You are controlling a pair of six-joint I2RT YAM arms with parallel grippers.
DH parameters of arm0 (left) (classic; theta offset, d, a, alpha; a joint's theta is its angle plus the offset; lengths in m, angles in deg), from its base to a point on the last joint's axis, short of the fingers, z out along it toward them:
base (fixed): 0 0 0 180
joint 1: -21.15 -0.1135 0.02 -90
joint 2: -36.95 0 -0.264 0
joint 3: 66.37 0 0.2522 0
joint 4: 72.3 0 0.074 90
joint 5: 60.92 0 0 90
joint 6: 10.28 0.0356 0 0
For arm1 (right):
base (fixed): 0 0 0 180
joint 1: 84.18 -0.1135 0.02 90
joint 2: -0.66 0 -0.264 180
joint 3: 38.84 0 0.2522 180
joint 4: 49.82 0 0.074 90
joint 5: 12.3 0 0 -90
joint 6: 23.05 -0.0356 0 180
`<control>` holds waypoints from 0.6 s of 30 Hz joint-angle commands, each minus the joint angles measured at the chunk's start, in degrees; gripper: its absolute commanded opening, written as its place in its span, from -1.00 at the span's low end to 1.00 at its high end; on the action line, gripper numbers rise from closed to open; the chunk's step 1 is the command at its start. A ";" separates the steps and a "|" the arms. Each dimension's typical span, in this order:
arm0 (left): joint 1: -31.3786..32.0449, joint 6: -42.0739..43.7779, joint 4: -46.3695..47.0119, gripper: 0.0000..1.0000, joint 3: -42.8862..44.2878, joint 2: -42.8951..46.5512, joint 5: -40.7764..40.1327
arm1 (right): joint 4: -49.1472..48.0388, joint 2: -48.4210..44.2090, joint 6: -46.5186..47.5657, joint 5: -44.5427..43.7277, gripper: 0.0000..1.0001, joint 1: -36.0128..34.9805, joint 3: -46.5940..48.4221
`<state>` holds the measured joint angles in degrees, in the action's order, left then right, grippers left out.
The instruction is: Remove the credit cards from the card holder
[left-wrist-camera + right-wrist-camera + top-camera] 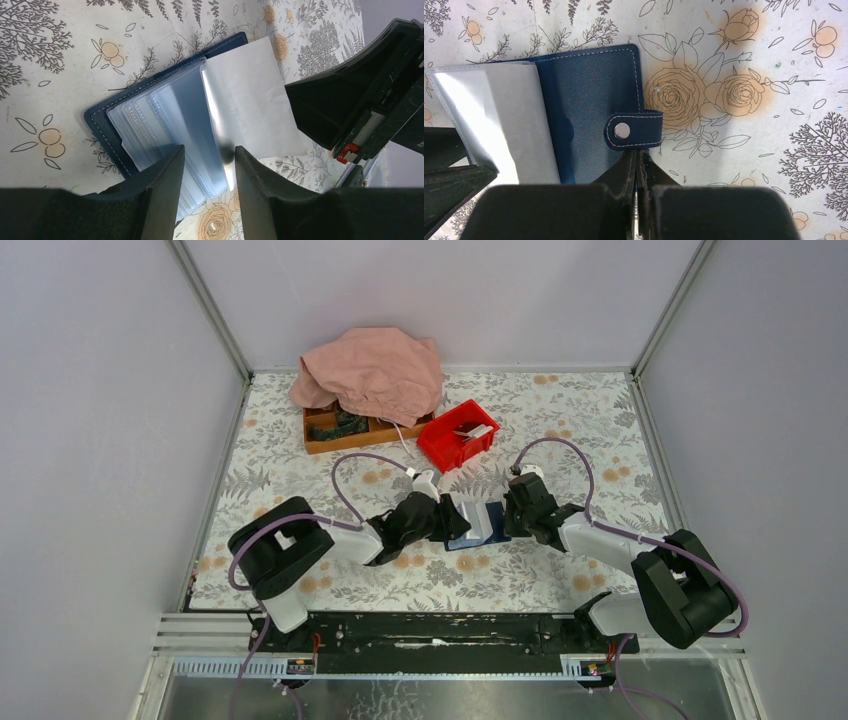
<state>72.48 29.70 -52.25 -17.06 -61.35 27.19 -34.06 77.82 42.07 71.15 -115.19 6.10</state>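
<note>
The card holder [480, 525] lies open and flat on the flowery table [560, 420], in the middle of the top view. It spreads from one hand to the other. The left hand [207, 172] is nearer its clear pockets [170, 115]. Its fingers [165, 190] stand half apart with the pocket edges between them, not squeezing anything. The right hand [638, 167] is pressed shut, its tip right at the snap strap [634, 131]. No credit cards can be made out in the pockets. The red bin [432, 448] and pink cloth [375, 365] sit well apart, toward the top, so there is room.
</note>
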 commanded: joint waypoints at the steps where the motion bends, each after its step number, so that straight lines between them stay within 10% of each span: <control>1: -0.18 -0.51 2.28 -0.03 0.98 -1.56 1.17 | -0.81 1.32 0.19 -0.51 -1.00 0.14 -0.41; 18: -0.18 -0.87 3.90 -0.02 4.88 -3.49 2.66 | -1.74 -1.59 -0.03 -0.35 -1.00 0.13 -1.37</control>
<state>72.48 29.07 -51.71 -13.87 -64.08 29.07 -34.15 77.76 42.07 71.20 -115.19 6.05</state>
